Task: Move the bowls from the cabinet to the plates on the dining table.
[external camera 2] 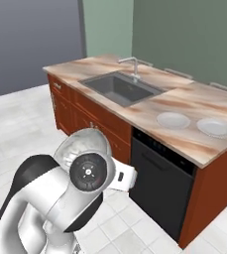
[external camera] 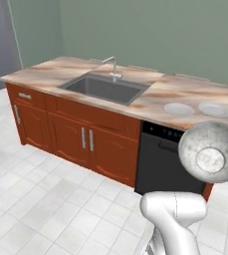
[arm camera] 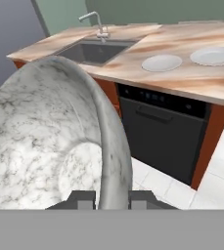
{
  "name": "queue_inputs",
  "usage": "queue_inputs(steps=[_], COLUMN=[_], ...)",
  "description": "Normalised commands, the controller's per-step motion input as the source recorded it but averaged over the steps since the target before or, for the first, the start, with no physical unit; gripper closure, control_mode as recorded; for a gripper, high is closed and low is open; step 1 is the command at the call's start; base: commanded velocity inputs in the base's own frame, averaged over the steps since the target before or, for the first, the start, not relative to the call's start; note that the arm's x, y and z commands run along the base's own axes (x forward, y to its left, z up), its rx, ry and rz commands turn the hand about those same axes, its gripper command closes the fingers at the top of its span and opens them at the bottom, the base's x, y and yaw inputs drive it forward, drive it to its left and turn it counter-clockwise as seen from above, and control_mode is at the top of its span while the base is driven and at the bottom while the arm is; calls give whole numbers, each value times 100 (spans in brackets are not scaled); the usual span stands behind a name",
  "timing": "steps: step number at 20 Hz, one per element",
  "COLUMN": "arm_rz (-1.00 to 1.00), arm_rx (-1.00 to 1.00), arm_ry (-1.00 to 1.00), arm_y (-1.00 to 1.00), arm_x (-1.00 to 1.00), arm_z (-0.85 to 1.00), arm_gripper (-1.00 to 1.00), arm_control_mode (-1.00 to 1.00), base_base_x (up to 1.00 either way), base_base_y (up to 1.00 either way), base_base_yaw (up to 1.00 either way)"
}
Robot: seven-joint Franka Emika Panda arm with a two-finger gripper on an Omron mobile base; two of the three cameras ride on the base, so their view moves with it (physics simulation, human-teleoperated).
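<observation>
A mottled grey-silver bowl (arm camera: pixel 45 141) hangs tilted in the air, with its rim clamped between the fingertips of my gripper (arm camera: pixel 112 199), which is shut on it. From the left base view the bowl (external camera: pixel 210 152) shows its underside in front of the dishwasher. In the right base view the bowl (external camera 2: pixel 83 144) sits just behind my arm's wrist. Two pale plates (arm camera: pixel 161 62) (arm camera: pixel 213 55) lie side by side on the marble dining table (arm camera: pixel 182 80), ahead of the bowl and higher than it. The cabinet is out of view.
A steel sink (external camera: pixel 105 87) with a faucet (external camera: pixel 113 64) is set in the top, left of the plates (external camera: pixel 178 109) (external camera: pixel 214 109). A black dishwasher (external camera: pixel 160 164) stands under the plates, with low red-brown cupboards (external camera: pixel 85 139) to its left. White tiled floor (external camera: pixel 46 209) lies in front.
</observation>
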Motion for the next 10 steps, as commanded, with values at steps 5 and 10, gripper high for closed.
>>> queue_inputs(steps=[5,10], arm_rz=[0,0], arm_rx=[0,0], arm_ry=[0,0], arm_y=[0,0], arm_x=[0,0], arm_z=[0,0], arm_gripper=[100,100], arm_control_mode=[100,100], base_base_x=[13,8], base_base_y=[-1,0], base_base_yaw=[-35,-32])
